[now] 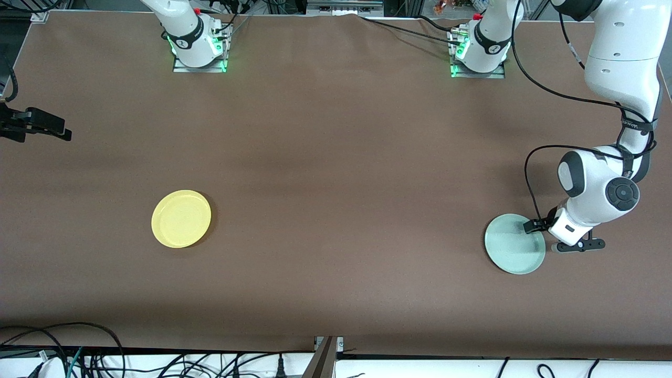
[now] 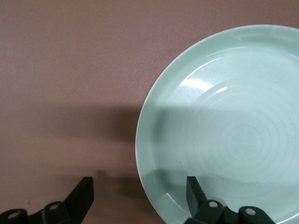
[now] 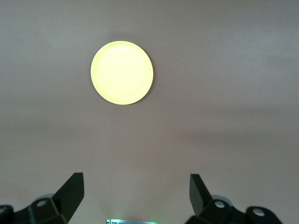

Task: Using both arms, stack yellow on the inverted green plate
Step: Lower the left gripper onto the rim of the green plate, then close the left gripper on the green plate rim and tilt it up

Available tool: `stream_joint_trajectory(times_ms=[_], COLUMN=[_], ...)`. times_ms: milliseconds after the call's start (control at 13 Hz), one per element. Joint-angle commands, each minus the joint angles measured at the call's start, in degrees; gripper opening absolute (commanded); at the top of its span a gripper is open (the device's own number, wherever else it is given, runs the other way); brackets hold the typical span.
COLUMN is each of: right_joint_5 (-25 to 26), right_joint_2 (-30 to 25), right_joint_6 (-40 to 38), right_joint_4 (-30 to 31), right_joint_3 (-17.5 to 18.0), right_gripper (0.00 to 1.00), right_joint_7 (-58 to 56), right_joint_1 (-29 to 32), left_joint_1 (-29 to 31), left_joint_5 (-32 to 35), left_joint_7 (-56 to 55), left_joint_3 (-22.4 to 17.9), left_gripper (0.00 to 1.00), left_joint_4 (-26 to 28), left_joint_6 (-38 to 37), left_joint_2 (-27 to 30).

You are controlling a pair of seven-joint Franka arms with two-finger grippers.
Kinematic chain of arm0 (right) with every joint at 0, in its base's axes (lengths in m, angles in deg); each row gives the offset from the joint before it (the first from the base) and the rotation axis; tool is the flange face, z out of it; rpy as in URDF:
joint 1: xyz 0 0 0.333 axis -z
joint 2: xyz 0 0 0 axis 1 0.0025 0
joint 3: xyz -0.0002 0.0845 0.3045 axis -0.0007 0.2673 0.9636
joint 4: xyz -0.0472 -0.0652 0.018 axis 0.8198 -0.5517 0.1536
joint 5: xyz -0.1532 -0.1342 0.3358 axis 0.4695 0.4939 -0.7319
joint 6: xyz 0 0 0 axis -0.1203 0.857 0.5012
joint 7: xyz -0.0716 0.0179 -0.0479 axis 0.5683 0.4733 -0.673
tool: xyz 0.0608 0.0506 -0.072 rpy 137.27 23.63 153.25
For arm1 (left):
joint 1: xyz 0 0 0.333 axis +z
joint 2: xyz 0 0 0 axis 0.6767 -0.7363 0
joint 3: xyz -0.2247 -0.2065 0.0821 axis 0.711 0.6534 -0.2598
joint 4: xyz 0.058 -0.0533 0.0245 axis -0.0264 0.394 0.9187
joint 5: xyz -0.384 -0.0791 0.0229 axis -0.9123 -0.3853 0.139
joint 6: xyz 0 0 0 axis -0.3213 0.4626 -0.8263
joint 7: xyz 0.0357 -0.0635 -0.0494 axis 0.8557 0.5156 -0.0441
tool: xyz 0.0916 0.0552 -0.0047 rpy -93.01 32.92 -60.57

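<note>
The yellow plate (image 1: 181, 218) lies flat, hollow side up, on the brown tabletop (image 1: 336, 173) toward the right arm's end; being round, it has no long axis. The right pincer (image 3: 135, 196) waits high above it, fingers spread wide. Bare tabletop surrounds that plate. The green plate (image 1: 512, 247) also lies hollow up; the left pincer (image 2: 140, 198), open, straddles its rim, one finger over the hollow, the other outside.

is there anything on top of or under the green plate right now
Nothing lies in the green plate; its hollow faces up. The open left gripper straddles its rim, one finger over the hollow. Whatever is under the plate is hidden.
</note>
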Motion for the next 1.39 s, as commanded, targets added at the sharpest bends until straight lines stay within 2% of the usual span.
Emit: stream_joint_trajectory(times_ms=[0, 77, 154, 232, 309, 386, 1081, 1158, 1312], right_joint_5=[-0.3, -0.3, -0.3, -0.3, -0.3, -0.4, -0.3, -0.4, -0.4], right_joint_2=[0.7, 0.7, 0.7, 0.7, 0.7, 0.7, 0.7, 0.7, 0.7], right_joint_6=[-0.5, -0.5, -0.5, -0.5, -0.5, -0.5, -0.5, -0.5, -0.5], right_joint_4=[-1.6, -1.6, -1.5, -1.5, -1.6, -1.6, -1.5, -1.6, -1.6], right_joint_3=[-0.1, -0.1, -0.1, -0.1, -0.1, -0.1, -0.1, -0.1, -0.1], right_gripper=[1.00, 1.00, 1.00, 1.00, 1.00, 1.00, 1.00, 1.00, 1.00], right_joint_7=[-0.6, -0.6, -0.6, -0.6, -0.6, -0.6, -0.6, -0.6, -0.6], right_joint_1=[0.0, 0.0, 0.0, 0.0, 0.0, 0.0, 0.0, 0.0, 0.0], left_joint_1=[-0.1, -0.1, -0.3, -0.1, 0.0, 0.0, 0.1, 0.3, 0.6], left_joint_5=[-1.4, -1.3, -1.2, -1.1, -1.2, -1.2, -0.9, -0.9, -0.9], left_joint_7=[1.9, 2.0, 3.3, 5.1, 5.9, 6.1, 6.2, 6.2, 6.2], left_joint_3=[0.0, 0.0, 0.0, 0.0, 0.0, 0.0, 0.0, 0.0, -0.1], left_gripper=[0.76, 0.68, 0.47, 0.32, 0.21, 0.17, 0.18, 0.21, 0.39], left_joint_4=[-2.6, -2.9, -3.5, -3.9, -4.4, -4.5, -5.2, -5.2, -5.7], left_joint_6=[-1.0, -1.2, -1.2, -1.2, -1.2, -1.2, -1.2, -1.4, -3.6], left_joint_2=[-1.2, -1.2, -1.4, -1.9, -2.3, -2.5, -2.7, -2.6, -2.4])
